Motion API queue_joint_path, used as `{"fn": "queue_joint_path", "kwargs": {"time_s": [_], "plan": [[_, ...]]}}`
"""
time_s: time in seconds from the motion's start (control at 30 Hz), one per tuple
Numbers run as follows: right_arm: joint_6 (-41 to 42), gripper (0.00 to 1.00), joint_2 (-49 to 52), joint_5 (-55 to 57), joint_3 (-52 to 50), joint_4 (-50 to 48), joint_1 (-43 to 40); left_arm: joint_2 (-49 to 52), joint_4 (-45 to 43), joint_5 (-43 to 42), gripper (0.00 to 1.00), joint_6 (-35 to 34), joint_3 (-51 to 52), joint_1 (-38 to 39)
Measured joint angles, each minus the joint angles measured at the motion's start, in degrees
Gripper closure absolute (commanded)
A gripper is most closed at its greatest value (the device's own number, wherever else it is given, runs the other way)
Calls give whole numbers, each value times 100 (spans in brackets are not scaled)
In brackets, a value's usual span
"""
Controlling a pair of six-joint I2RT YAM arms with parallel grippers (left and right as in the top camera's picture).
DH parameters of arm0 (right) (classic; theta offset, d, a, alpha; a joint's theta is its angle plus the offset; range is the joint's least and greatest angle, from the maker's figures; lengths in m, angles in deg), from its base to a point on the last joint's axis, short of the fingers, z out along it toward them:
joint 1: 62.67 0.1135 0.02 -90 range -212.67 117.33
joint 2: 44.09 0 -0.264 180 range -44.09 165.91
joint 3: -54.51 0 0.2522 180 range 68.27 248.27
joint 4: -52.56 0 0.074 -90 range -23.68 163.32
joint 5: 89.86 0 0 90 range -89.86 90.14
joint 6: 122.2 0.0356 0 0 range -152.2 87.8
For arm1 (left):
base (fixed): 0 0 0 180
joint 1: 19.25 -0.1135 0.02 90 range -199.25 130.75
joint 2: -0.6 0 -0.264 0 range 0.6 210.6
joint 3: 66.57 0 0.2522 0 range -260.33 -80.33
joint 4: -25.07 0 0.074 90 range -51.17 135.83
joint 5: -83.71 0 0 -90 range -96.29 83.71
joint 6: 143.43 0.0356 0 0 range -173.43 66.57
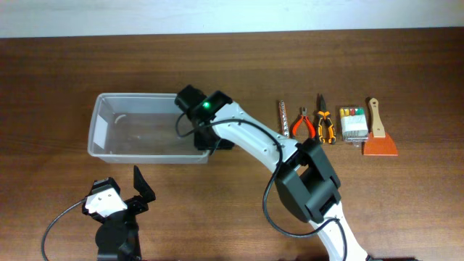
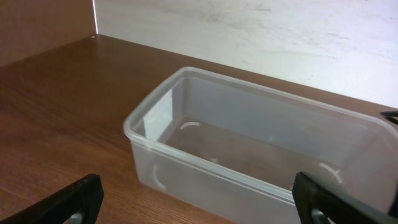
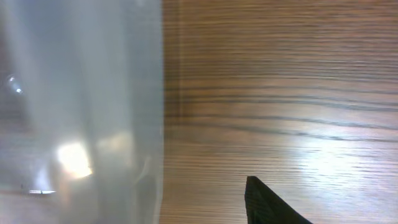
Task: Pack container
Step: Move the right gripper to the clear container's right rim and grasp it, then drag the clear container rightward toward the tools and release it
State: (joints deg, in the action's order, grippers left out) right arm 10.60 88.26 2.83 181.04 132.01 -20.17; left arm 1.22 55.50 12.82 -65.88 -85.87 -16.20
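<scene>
The container is a clear, empty rectangular tub left of the table's centre. It also shows in the left wrist view. My right gripper hangs low at the tub's right end wall. In the right wrist view, one dark finger stands over the table outside the tub wall. A gap lies between them, and the other finger is hidden. My left gripper is open and empty near the front edge. It faces the tub's near long side.
Hand tools lie in a row at the right: a thin metal rod, red pliers, orange-and-black pliers, a small clear box of coloured bits and an orange-bladed scraper. A white wall runs behind the table.
</scene>
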Motion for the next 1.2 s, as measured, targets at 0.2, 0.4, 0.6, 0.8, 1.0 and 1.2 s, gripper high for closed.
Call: {"fn": "queue_joint_path", "kwargs": {"time_s": [0.2,0.4,0.6,0.8,1.0,1.2], "plan": [[-4,51,0,114,0,562,-468,0,0,0,1,0,0,0],[-24,50,0,332,0,953,-1080,0,0,0,1,0,0,0],[-50,46,2,396,0,1388,-1504,0,0,-2,1,0,0,0],[-59,47,2,356,-33,1606,-1556,0,0,0,1,0,0,0],[-42,64,-7,192,-186,1585,-1467,0,0,0,1,0,0,0],[-68,76,-24,39,-201,1488,-1416,0,0,0,1,0,0,0]]}}
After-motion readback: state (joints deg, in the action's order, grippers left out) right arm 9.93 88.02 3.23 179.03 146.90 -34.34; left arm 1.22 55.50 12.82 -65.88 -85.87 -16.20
